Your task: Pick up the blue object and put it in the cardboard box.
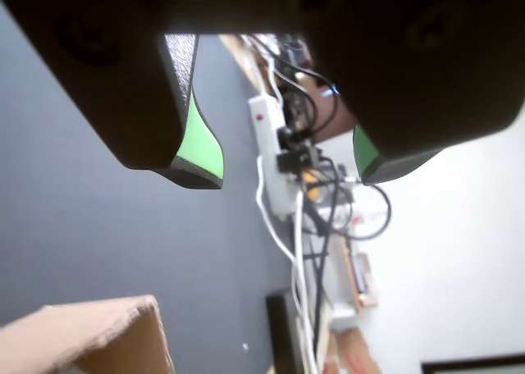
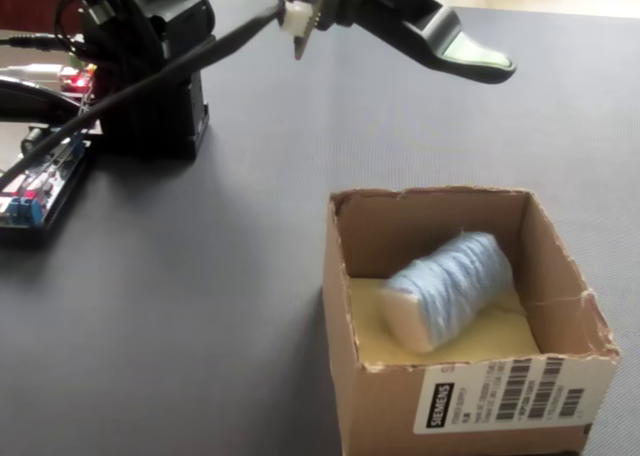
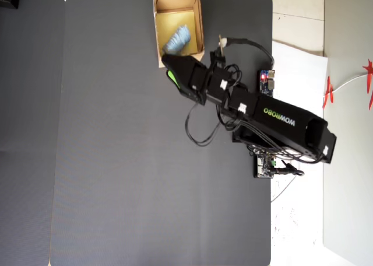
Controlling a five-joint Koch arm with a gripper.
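- Fixed view: wad (image 2: pixel 447 289) lies inside the box (image 2: pixel 345 276), long axis diagonal across the floor.
- Hand (image 1: pixel 287 173) spread, empty, raised beside the box; wad sits clear of it, within the box walls.
- Judgement: placement looks done; retreat away from the box.
- Box on dark grey surface (image 3: pixel 116 161); cables (image 1: pixel 299 251), white floor beyond the box.

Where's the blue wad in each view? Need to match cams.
Wrist view: not in it; only a corner of the cardboard box shows, bottom left.
Fixed view: blue wad lies inside the box, lower right.
Overhead view: wad inside the box, top centre.
Shared landmark: the cardboard box.
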